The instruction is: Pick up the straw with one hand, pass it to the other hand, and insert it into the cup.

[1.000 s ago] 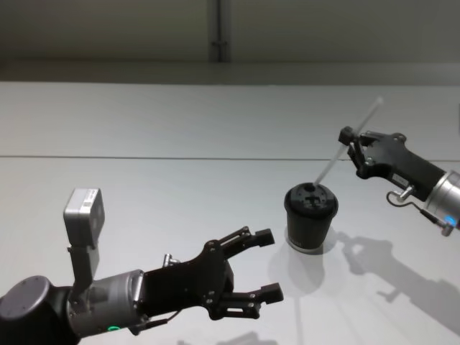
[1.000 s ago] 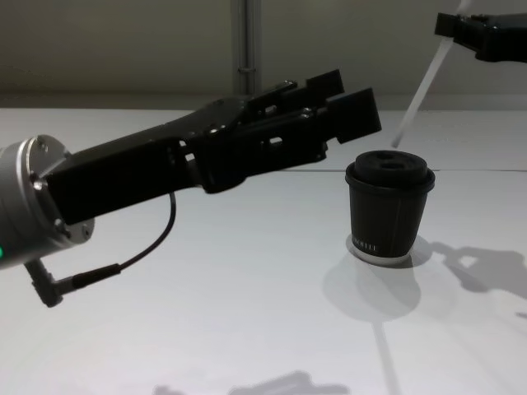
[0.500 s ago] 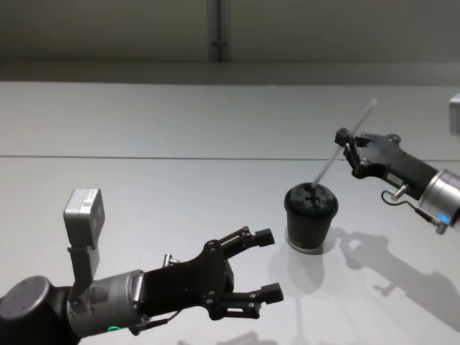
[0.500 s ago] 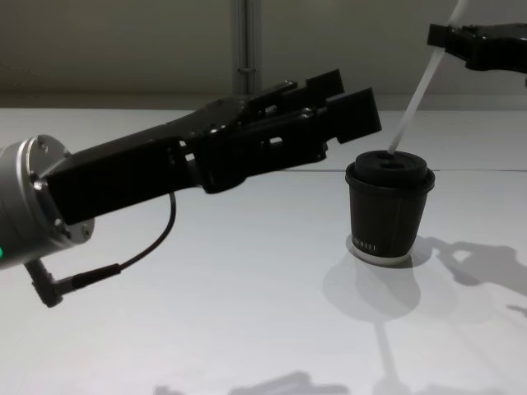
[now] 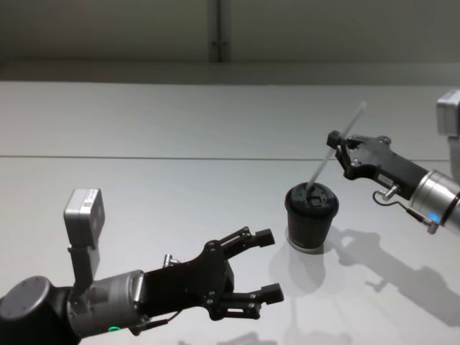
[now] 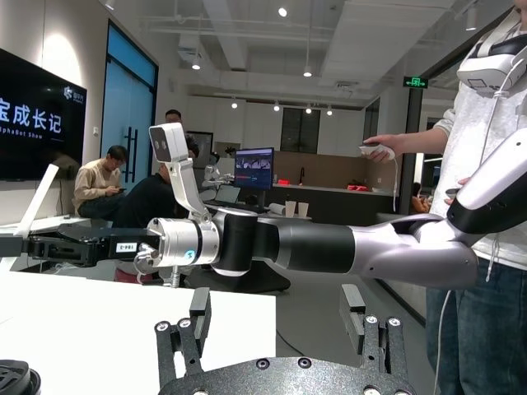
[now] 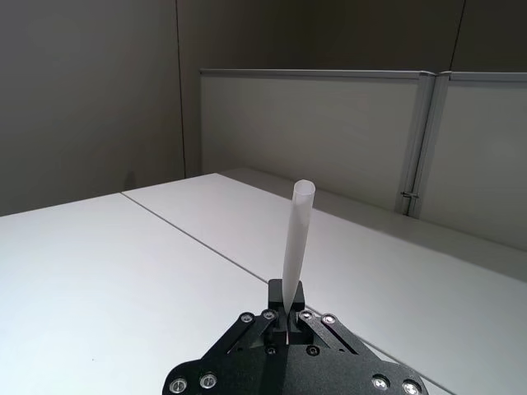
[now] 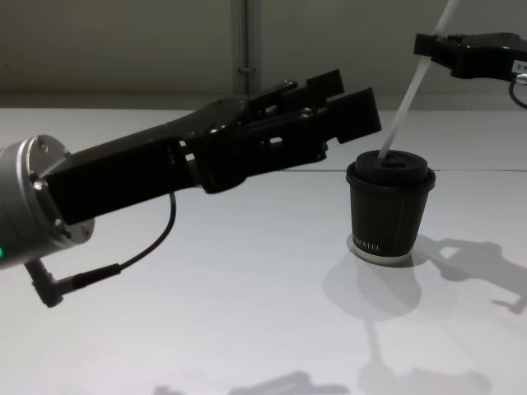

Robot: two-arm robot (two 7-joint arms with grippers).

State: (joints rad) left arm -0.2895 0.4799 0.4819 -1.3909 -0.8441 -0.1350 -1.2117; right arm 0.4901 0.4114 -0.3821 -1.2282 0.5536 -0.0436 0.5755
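Head view: my right black angular gripper (image 5: 335, 146) is pinched tight on the thin white plastic straw (image 5: 335, 152), up & to the right of the small black paper cup w/ black sip lid (image 5: 310, 218); straw slants down-left from my fingers, lower tip meeting the lid top. Vs 1 s ago that tip hung above the lid rim, & the gripper has come lower & nearer the cup. My left black forked gripper (image 5: 264, 264) w/ glossy forearm hovers low & near, fingers spread wide, nothing in them, well apart from the cup; same place as before. Left wrist view: shows what the head view can't, a room behind w/ people & screens, my right arm stretched across, straw (image 6: 39, 197) poking up at the far edge, a sliver of cup lid (image 6: 16, 380) in the corner; my own left fingers (image 6: 199, 311) stand parted. Right wrist view: looks along the straw (image 7: 295, 242), clamped between my closed fingers (image 7: 285, 324), upper end rising free over the pale grey tabletop (image 7: 99, 271). Chest view: side-on, left gripper (image 8: 350, 109) large & open in front, beside the cup (image 8: 389, 207). Straw (image 8: 405, 100) tip sits in the lid top here, where 1 s ago it hung clear above; right gripper (image 8: 426, 45) high above-right of cup.
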